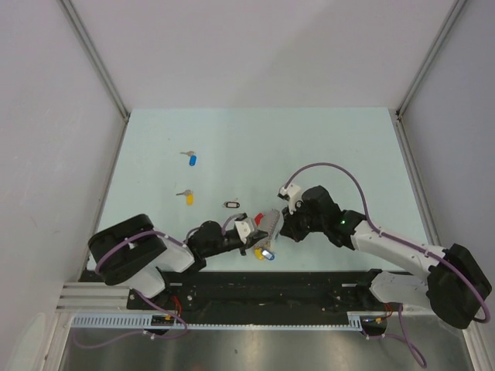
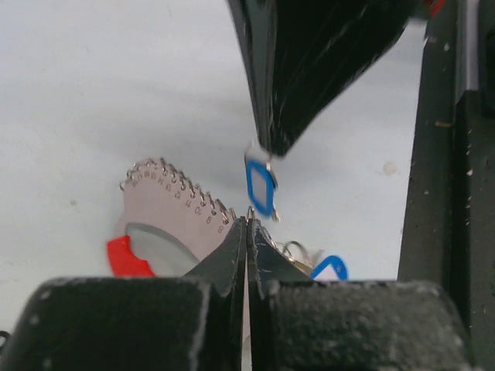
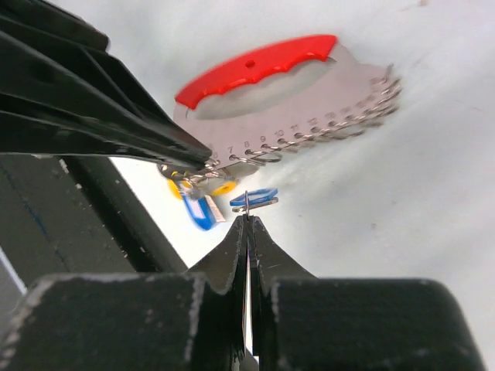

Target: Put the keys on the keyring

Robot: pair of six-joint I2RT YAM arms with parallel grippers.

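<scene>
The keyring (image 1: 268, 224) is a silver plate with a red arc and a wire-coil edge, held just above the near middle of the table. My left gripper (image 1: 250, 234) is shut on its coil edge, as the left wrist view (image 2: 247, 220) shows beside the keyring plate (image 2: 174, 212). My right gripper (image 1: 283, 224) is shut on the small wire loop of a blue-tagged key (image 3: 255, 199), close to the right of the keyring (image 3: 263, 85). Other blue (image 3: 201, 210) and yellow (image 3: 224, 188) keys hang at the left gripper's grip. Two loose keys lie far left: blue (image 1: 192, 160) and yellow (image 1: 188, 197).
A small black-rimmed oval tag (image 1: 232, 205) lies just left of the grippers. The table's near edge with a black rail (image 1: 309, 282) runs just on the near side of both grippers. White walls close the table in at the left, the right and the back.
</scene>
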